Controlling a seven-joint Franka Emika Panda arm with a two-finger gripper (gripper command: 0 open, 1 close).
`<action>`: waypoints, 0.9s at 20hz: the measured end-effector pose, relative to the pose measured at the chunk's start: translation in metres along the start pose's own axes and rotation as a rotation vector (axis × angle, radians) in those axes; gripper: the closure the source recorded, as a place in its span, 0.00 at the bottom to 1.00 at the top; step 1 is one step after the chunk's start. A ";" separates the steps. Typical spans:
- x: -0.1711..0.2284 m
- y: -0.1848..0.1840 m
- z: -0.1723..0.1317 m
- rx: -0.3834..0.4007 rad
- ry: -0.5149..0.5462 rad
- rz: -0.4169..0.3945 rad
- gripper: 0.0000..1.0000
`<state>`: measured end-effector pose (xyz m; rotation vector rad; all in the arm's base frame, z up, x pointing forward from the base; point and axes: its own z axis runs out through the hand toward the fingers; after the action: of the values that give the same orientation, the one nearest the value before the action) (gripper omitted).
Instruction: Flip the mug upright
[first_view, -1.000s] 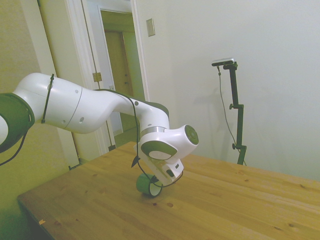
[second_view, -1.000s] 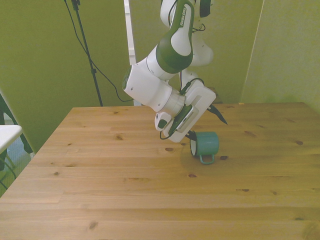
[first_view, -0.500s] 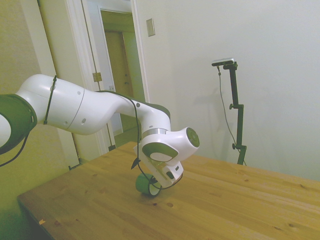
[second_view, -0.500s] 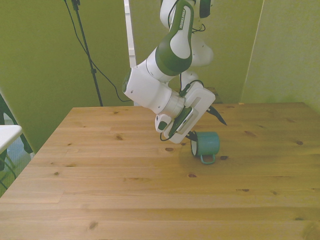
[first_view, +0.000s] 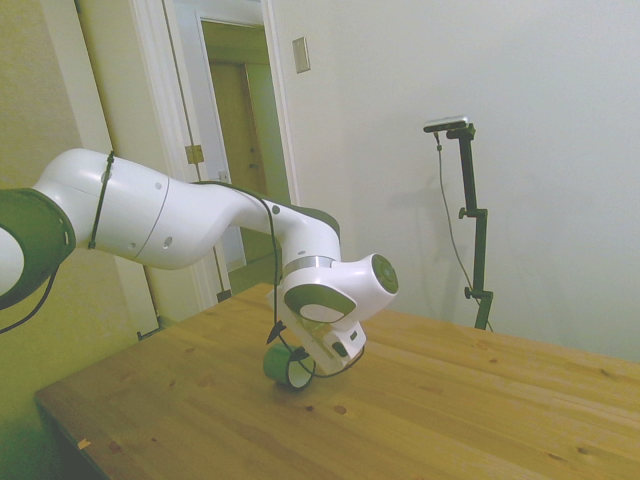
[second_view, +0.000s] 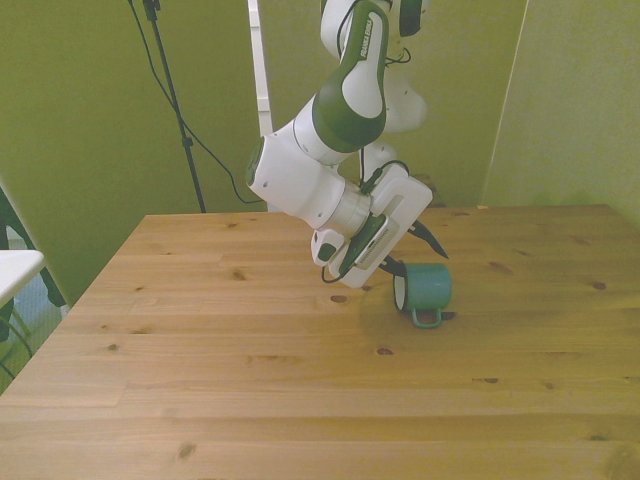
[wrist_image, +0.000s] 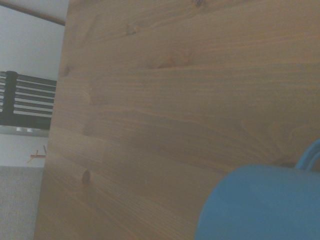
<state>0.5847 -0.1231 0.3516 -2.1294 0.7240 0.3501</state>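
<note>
A white and green arm (second_view: 330, 140) is bending low over a wooden table (second_view: 250, 400). Its gripper (second_view: 398, 268) is sitting at the mouth of a teal mug (second_view: 428, 289), which is lying on its side on the table.

In the front view, the mug is resting near the table's middle, toward the front view's right. Its white-lined opening is facing the front view's left, toward the gripper, and its small loop handle (second_view: 428, 319) is pointing toward the camera, close to the tabletop. One dark finger (second_view: 428, 239) is sticking out past the top of the mug; the other is hidden where the gripper meets the rim, so whether the claw is spread or pinching the rim cannot be told.

In the side view, the mug (first_view: 280, 367) is showing under the wrist (first_view: 335, 300), its open end turned toward the camera, with the gripper (first_view: 295, 355) right at it.

The wrist view is showing the mug's rounded teal wall (wrist_image: 255, 205) up close and blurred, lying against wood grain (wrist_image: 165, 100).
</note>
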 end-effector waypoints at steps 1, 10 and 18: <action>0.000 0.001 -0.001 0.000 0.001 0.002 1.00; 0.001 0.001 -0.007 0.004 0.007 0.001 1.00; -0.021 -0.025 -0.026 -0.079 0.144 -0.034 1.00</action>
<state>0.5834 -0.1238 0.3931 -2.2567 0.7661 0.2111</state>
